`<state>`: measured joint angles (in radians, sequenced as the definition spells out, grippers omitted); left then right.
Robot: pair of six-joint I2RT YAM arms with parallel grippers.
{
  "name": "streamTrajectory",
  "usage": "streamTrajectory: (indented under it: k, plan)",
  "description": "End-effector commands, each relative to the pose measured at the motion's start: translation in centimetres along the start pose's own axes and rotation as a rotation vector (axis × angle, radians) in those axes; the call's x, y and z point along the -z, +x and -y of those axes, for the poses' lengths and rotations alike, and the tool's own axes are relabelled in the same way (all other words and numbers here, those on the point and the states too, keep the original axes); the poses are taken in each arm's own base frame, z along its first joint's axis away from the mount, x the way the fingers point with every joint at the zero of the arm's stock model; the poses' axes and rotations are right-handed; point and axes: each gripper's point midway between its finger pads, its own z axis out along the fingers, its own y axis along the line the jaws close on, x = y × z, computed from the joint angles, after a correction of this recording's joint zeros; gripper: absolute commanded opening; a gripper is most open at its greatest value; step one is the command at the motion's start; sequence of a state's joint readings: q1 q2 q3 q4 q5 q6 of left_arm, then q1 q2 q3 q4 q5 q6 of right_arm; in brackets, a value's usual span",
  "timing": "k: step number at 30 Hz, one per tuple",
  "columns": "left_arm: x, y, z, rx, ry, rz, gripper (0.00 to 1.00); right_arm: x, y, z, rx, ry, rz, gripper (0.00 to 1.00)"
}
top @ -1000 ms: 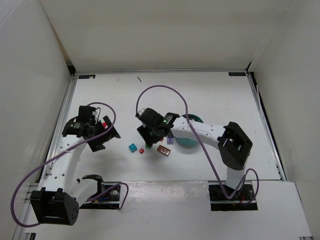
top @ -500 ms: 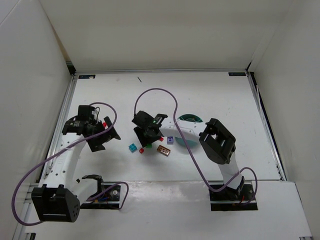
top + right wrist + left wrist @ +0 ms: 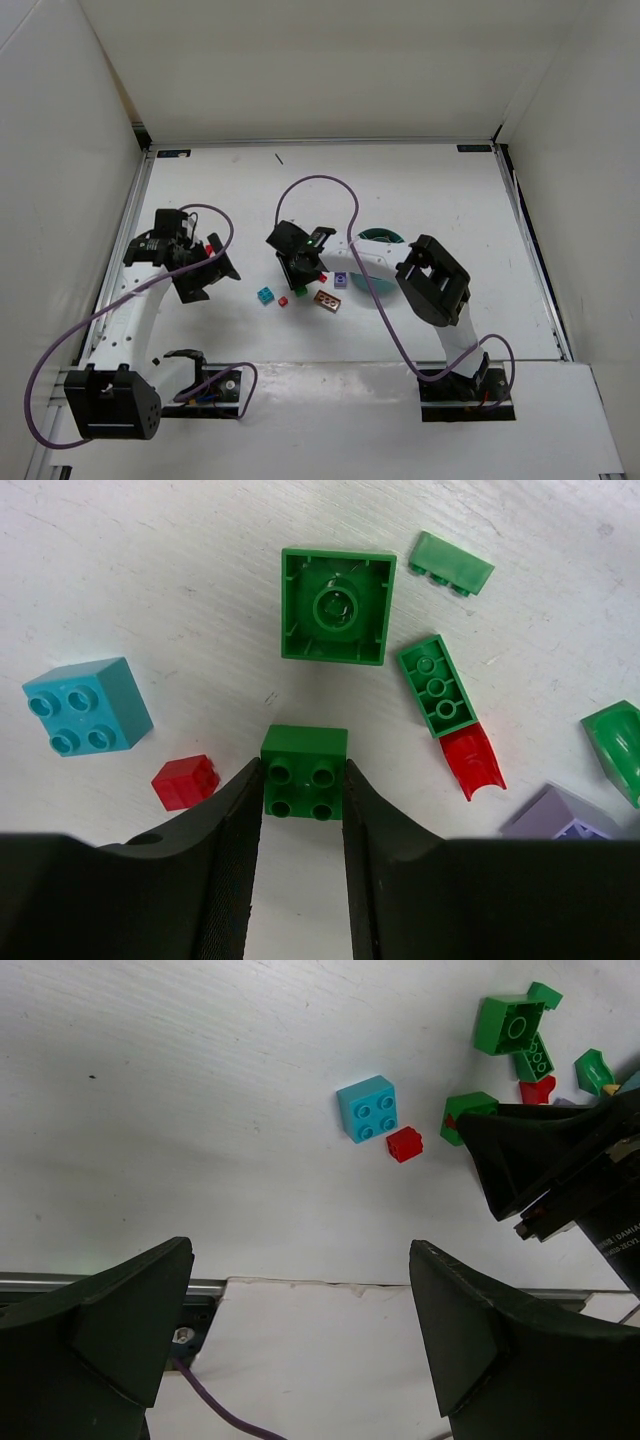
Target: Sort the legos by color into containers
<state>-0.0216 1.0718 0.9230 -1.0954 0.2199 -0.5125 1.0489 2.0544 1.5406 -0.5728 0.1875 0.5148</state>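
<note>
Pinching a small green brick (image 3: 304, 772) from both sides, the right gripper (image 3: 303, 778) stands narrow at the lower middle of its wrist view. Both fingers (image 3: 232, 850) press the brick's sides, and their lower parts run off the bottom edge. Whether the brick rests on the table (image 3: 150, 560) or is raised off it I cannot tell.

Above it, and apart from it, a larger green square brick (image 3: 335, 605) lies hollow side up. A green sliver (image 3: 452, 563) lies toward the upper right. Below that, a green three-stud strip (image 3: 437, 683) has a red curved piece (image 3: 470, 760) at its lower end. A blue-green brick (image 3: 88, 705) sits at the left, and a red cube (image 3: 185, 780) lies just beside the left-hand finger. A green curved piece (image 3: 615, 745) is cut off by the right edge. A purple brick (image 3: 565, 815) at the lower right is cut off by the finger and the frame bottom.

The left gripper (image 3: 300, 1260) gapes wide with nothing between its fingers, and only their tips show in the lower corners of its wrist view.

In the top view only parts of the bowl (image 3: 382, 236) show, right of centre above and below the right arm (image 3: 430, 285). Its compartments and whatever lies in them are hidden. The pinched brick is partly hidden there under the gripper. A brown brick (image 3: 327, 300) lies in the open below it. A red speck (image 3: 211, 247) beside the left wrist is too small to make out.
</note>
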Motion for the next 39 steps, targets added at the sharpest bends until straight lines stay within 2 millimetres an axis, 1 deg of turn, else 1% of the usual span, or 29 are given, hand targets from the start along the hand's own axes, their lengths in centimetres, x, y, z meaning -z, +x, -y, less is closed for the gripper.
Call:
streamTrajectory:
  k: [1, 4, 6, 8, 9, 10, 11, 14, 15, 16, 17, 18, 19, 20, 21, 22, 23, 24, 25, 26, 27, 28, 29, 30, 34, 35, 37, 38, 39]
  plan:
    - [1.0, -0.9, 0.7, -0.008, 0.03, 0.035, 1.0, -0.5, 0.6, -0.2, 0.002, -0.013, -0.013, 0.34]
    - [1.1, -1.2, 0.3, 0.013, 0.028, 0.046, 1.0, -0.9, 1.2, 0.0, 0.004, -0.025, -0.042, 0.36]
    - [1.2, -1.3, 0.2, 0.019, 0.028, 0.049, 1.0, -0.9, 1.4, 0.0, 0.01, -0.034, -0.044, 0.25]
    - [1.3, -1.4, 0.2, 0.022, 0.029, 0.053, 1.0, 0.1, 0.8, -0.1, 0.024, -0.041, -0.017, 0.25]
    - [1.3, -1.6, 0.3, 0.023, 0.033, 0.058, 1.0, 1.0, 0.5, 0.1, 0.024, -0.041, -0.011, 0.25]
    - [1.2, -1.7, 0.4, 0.017, 0.039, 0.059, 1.0, 2.5, -0.6, 0.0, 0.021, -0.054, 0.025, 0.25]
    - [1.3, -1.9, 0.8, 0.016, 0.052, 0.064, 1.0, 3.1, -1.0, 0.1, 0.035, -0.065, 0.037, 0.25]
    - [1.0, -2.5, 1.2, 0.013, 0.07, 0.062, 1.0, 8.2, -3.9, 0.5, 0.026, -0.118, 0.152, 0.25]
    - [0.9, -2.8, 1.8, 0.004, 0.098, 0.064, 1.0, 8.9, -4.7, 1.7, 0.005, -0.116, 0.169, 0.25]
    - [0.9, -3.0, 2.0, -0.001, 0.104, 0.064, 1.0, 11.2, -5.5, 2.0, 0.002, -0.138, 0.219, 0.25]
    - [1.0, -3.2, 2.4, -0.012, 0.118, 0.065, 1.0, 11.9, -5.9, 2.4, -0.004, -0.14, 0.24, 0.25]
    - [0.7, -4.1, 2.7, -0.011, 0.128, 0.078, 1.0, 12.1, -6.2, 4.0, 0.004, -0.121, 0.251, 0.25]
    - [0.8, -4.4, 3.2, -0.021, 0.144, 0.083, 1.0, 12.7, -6.4, 4.6, 0.001, -0.112, 0.269, 0.25]
    - [0.6, -5.0, 3.6, -0.028, 0.158, 0.095, 1.0, 14.2, -6.4, 5.3, -0.001, -0.112, 0.303, 0.25]
    - [0.5, -5.9, 4.0, -0.031, 0.172, 0.105, 1.0, 14.4, -6.7, 6.7, 0.014, -0.088, 0.318, 0.25]
    - [0.1, -6.2, 4.5, -0.043, 0.186, 0.094, 1.0, 15.1, -6.9, 7.3, 0.019, -0.084, 0.341, 0.25]
    - [0.0, -6.6, 5.0, -0.054, 0.196, 0.1, 1.0, 14.9, -6.3, 8.5, 0.012, -0.064, 0.333, 0.25]
    - [0.3, -7.5, 5.7, -0.065, 0.208, 0.114, 1.0, 15.4, -6.4, 8.9, 0.043, -0.062, 0.349, 0.25]
    - [-0.3, -8.2, 6.2, -0.076, 0.213, 0.114, 1.0, 15.4, -6.6, 10.5, 0.016, -0.038, 0.355, 0.25]
    - [-0.5, -7.9, 7.3, -0.112, 0.225, 0.103, 1.0, 15.2, -6.1, 11.2, 0.025, -0.026, 0.346, 0.25]
    - [-0.8, -8.8, 8.1, -0.126, 0.223, 0.107, 1.0, 15.4, -6.0, 11.3, 0.041, -0.05, 0.345, 0.25]
    - [-1.0, -8.9, 8.9, -0.157, 0.234, 0.114, 1.0, 15.3, -6.1, 12.4, 0.048, -0.037, 0.352, 0.25]
    - [-0.8, -9.2, 9.9, -0.181, 0.244, 0.121, 1.0, 15.2, -6.2, 12.7, 0.058, -0.035, 0.357, 0.25]
    - [-1.7, -9.5, 10.4, -0.194, 0.23, 0.101, 1.0, 15.2, -6.2, 13.1, 0.081, -0.029, 0.362, 0.25]
    - [-2.6, -10.7, 11.5, -0.212, 0.217, 0.084, 1.0, 15.2, -6.7, 14.8, 0.064, -0.043, 0.366, 0.25]
    - [-3.1, -10.4, 11.4, -0.215, 0.212, 0.056, 1.0, 15.7, -7.1, 15.0, 0.056, -0.047, 0.387, 0.25]
    - [-3.2, -11.0, 11.9, -0.224, 0.212, 0.049, 1.0, 16.1, -7.4, 15.8, 0.056, -0.04, 0.401, 0.25]
    - [-3.5, -11.0, 11.9, -0.224, 0.207, 0.037, 1.0, 16.1, -7.1, 16.1, 0.064, -0.033, 0.39, 0.26]
    - [-3.6, -11.1, 12.0, -0.226, 0.206, 0.033, 1.0, 16.7, -7.4, 15.9, 0.072, -0.036, 0.397, 0.26]
